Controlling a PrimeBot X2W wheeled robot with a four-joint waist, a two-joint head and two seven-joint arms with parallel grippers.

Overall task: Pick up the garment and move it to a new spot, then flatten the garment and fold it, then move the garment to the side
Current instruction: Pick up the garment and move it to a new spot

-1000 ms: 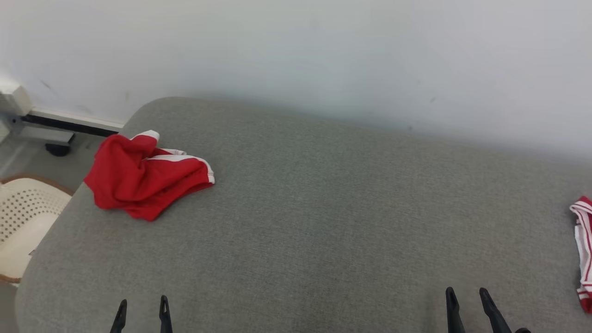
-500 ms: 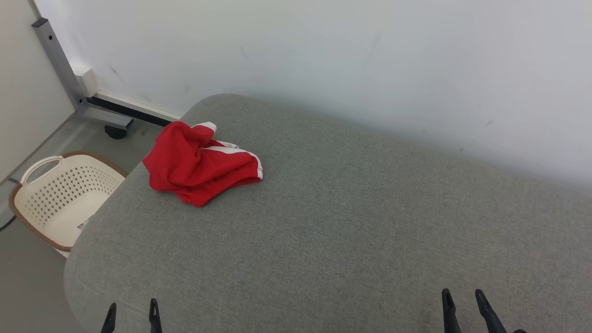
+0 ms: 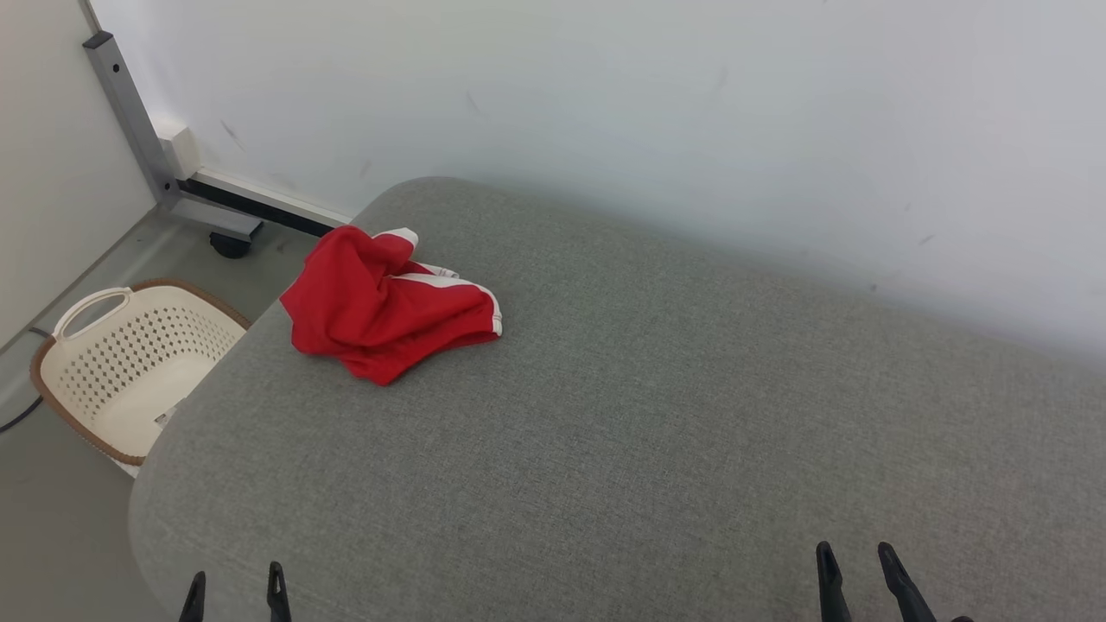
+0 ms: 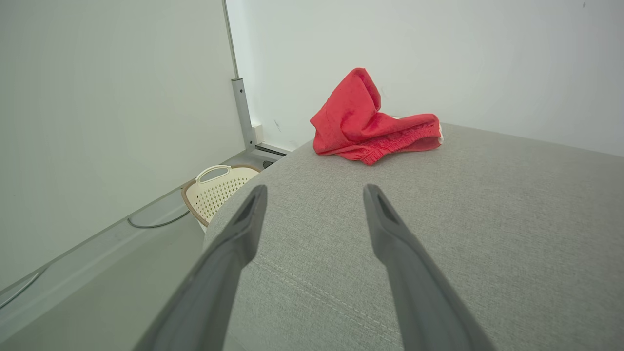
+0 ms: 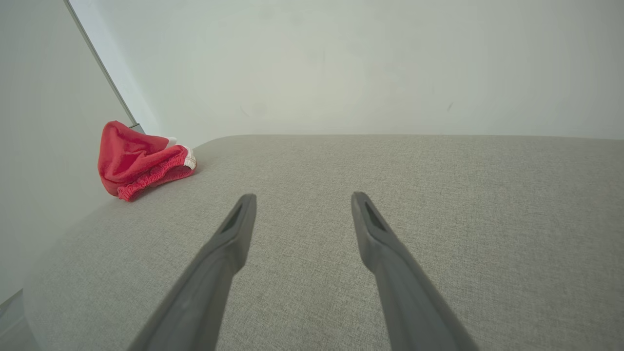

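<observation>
1 garment (image 3: 380, 311), 1 basket (image 3: 130, 363), 2 hands (image 3: 235, 580) (image 3: 855, 553), prob. 1 cable (image 3: 17, 419).

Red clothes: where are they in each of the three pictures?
Head view: the red garment lies at the upper left, crumpled.
Left wrist view: the red garment is at the upper middle, in front of the white wall.
Right wrist view: the red garment is at the far left, at mid height.
Shared landmark: the grey cushion; the garment lies at its rounded corner in every view.
</observation>
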